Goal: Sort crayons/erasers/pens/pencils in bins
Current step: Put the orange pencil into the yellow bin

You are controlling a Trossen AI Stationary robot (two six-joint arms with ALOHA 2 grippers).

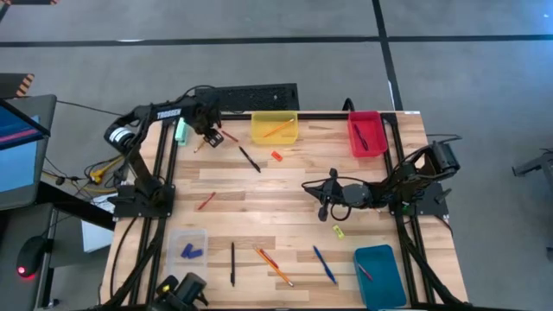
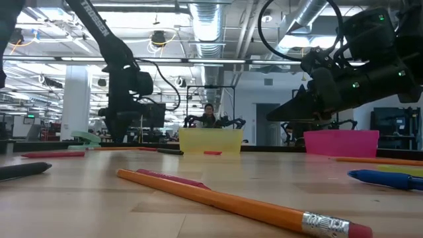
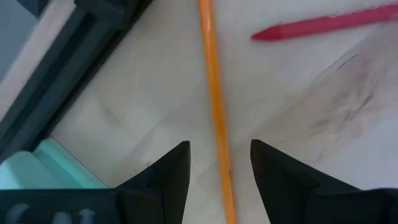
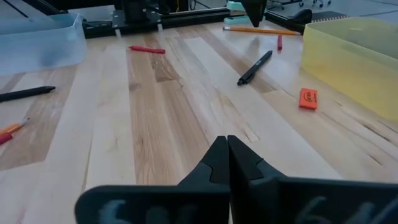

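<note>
The left end effector [image 1: 210,135] hangs over the far left part of the surface [image 1: 294,194]. Its fingers [image 3: 171,174] are spread, one on either side of an orange pencil [image 3: 216,106], not closed on it. A red crayon [image 3: 329,23] lies just beside that pencil, and a pale-green block [image 1: 181,130] lies near the far left edge.

The right end effector [image 1: 326,200] is over the centre right of the surface, fingers [image 4: 217,163] pressed together and holding nothing.

The yellow bin [image 1: 274,128] holds an orange pencil. The red bin [image 1: 365,133] holds a dark pen. The teal bin [image 1: 379,275] holds one stick. The clear bin [image 1: 187,248] holds blue erasers. A black pen [image 1: 250,159], an orange eraser [image 1: 276,155] and a yellow eraser [image 1: 338,231] lie loose on the surface.
</note>
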